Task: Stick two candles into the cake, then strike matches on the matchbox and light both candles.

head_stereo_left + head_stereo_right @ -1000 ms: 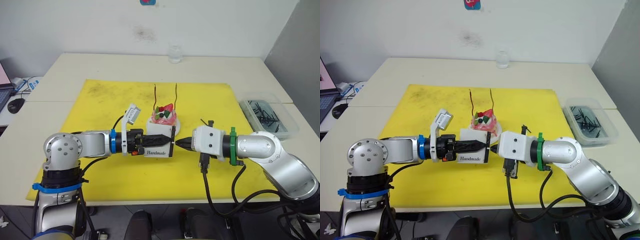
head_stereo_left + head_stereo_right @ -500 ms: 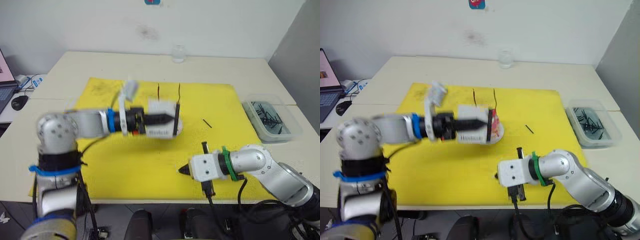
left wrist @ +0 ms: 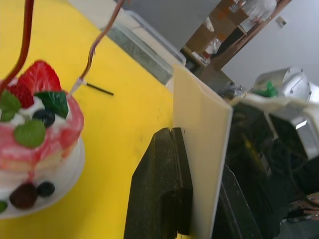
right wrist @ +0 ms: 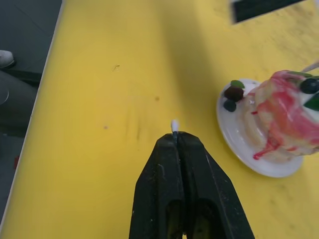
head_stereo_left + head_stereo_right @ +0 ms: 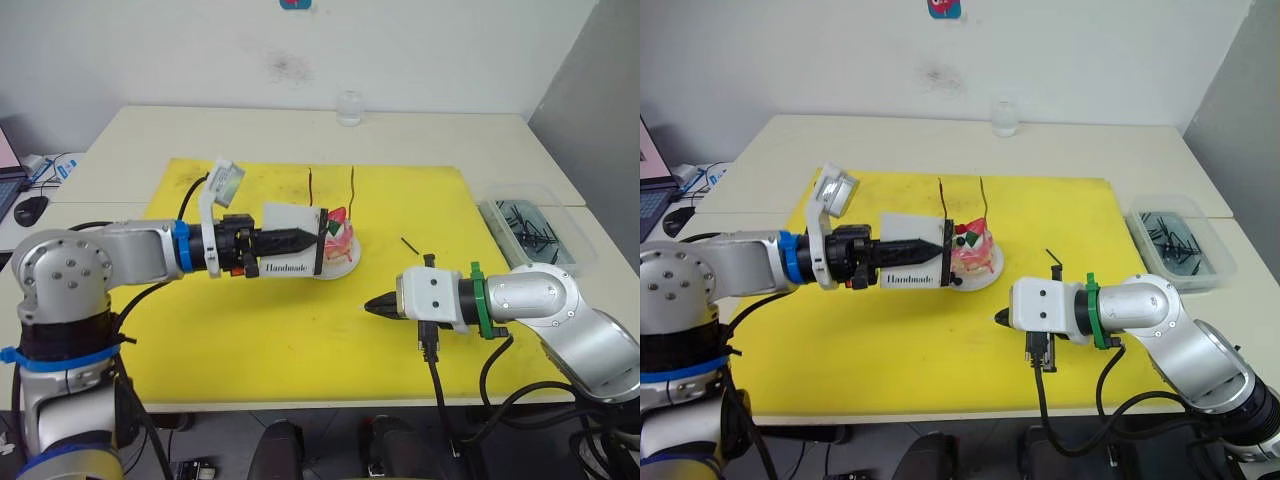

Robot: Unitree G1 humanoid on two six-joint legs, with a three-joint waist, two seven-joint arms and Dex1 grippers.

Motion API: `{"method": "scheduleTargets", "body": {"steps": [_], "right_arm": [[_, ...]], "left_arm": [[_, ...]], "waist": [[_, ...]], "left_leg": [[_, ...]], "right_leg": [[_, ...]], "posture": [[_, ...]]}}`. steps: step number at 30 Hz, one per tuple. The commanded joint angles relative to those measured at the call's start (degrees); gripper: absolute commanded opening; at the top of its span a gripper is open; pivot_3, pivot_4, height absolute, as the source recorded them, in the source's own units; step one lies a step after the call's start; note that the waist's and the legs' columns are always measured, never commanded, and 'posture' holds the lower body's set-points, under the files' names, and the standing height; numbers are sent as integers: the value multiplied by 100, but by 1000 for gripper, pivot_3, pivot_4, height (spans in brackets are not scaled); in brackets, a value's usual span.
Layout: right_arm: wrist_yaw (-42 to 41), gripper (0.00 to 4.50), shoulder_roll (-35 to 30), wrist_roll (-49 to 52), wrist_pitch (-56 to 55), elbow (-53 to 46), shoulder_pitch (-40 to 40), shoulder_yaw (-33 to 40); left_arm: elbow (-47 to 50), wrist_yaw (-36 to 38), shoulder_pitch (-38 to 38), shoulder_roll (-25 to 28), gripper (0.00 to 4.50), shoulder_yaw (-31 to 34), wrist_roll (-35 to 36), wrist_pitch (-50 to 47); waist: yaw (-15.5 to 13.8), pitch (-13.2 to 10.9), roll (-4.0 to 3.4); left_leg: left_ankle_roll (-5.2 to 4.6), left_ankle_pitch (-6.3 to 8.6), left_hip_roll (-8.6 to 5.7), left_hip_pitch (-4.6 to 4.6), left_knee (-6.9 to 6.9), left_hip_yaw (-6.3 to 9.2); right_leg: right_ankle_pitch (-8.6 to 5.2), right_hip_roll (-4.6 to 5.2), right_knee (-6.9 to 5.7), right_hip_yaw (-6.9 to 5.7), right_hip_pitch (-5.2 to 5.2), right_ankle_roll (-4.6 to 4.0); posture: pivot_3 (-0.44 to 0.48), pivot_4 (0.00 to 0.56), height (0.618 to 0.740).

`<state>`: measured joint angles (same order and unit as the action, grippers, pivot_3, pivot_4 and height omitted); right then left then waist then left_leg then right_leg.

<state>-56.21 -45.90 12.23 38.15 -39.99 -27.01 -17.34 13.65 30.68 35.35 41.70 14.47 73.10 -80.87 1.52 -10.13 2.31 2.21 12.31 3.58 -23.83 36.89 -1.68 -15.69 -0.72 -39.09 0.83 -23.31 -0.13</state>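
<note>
The pink cake sits on its white plate on the yellow mat, with two thin dark-red candles standing in it. My left gripper is shut on the white matchbox, held on edge just left of the cake, its dark strip facing the cake. My right gripper hovers low over the mat in front of the cake, shut on a match whose pale tip pokes out; no flame shows. A second match lies on the mat right of the cake.
A clear plastic bin of dark pieces stands at the table's right edge. A small glass is at the back centre. A laptop and a mouse sit on the table at far left.
The matchbox and match tip were together in front of the cake. The left gripper has since carried the matchbox back beside the cake, and the right gripper has drawn away to the front right.
</note>
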Motion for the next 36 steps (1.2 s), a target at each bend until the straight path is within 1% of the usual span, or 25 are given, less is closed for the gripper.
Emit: {"method": "scheduleTargets", "body": {"steps": [1, 11, 15, 18, 23, 27, 32, 36], "right_arm": [[51, 19, -7, 100, 23, -86, -114, 205], [169, 19, 43, 121, 136, -105, -246, 209], [306, 19, 206, 125, 302, -78, -489, 146], [462, 19, 460, 39, 417, 72, -811, -6], [821, 19, 1103, -317, 353, 688, -1600, -382], [1062, 19, 1545, -644, 84, 1315, -2138, -528], [1218, 19, 1790, -989, -354, 1945, -2555, -530], [1294, 19, 1865, -1187, -637, 2292, -2687, -496]], "left_arm": [[315, 104, -228, 172, 0, 35, -47, 141], [715, 645, -1162, 599, 0, -321, -597, 494], [704, 824, -1537, 695, 0, -448, -890, 706], [684, 1025, -1810, 782, 0, -635, -1240, 941], [676, 1173, -1933, 676, 0, -895, -1546, 1177], [664, 1221, -1904, 562, 0, -1025, -1653, 1257], [692, 1241, -1929, 468, 0, -1076, -1712, 1288], [712, 1252, -1968, 437, 0, -1076, -1735, 1300]], "waist": [[0, 0, 0], [0, 0, -1], [4, -1, -1], [6, -1, -2], [7, -1, -3], [5, -1, -3], [-1, -2, -3], [1, -2, -3]], "left_leg": [[0, 0, 1, 0, 0, 1], [-1, 0, 1, -1, -1, 0], [-1, 0, 3, 1, -2, 0], [-1, 1, 3, 1, -2, 0], [-1, 1, 4, 0, -2, -2], [-2, 1, 3, -4, -3, -4], [-2, 1, 3, -10, -4, -6], [-2, 1, 4, -9, -5, -7]], "right_leg": [[0, 0, 0, -1, 0, 0], [0, -1, 3, 0, -1, -1], [0, -1, 0, 0, -2, -1], [-1, -1, 0, 0, -2, -2], [0, -1, -1, 1, -6, -3], [0, -2, 0, 2, -9, -4], [-1, -2, 1, 4, -14, -5], [-1, -2, 0, 4, -16, -5]], "posture": [[0, 150, 729], [0, 150, 729], [0, 150, 729], [0, 150, 729], [0, 150, 729], [0, 150, 729], [0, 150, 729], [0, 150, 729]]}}
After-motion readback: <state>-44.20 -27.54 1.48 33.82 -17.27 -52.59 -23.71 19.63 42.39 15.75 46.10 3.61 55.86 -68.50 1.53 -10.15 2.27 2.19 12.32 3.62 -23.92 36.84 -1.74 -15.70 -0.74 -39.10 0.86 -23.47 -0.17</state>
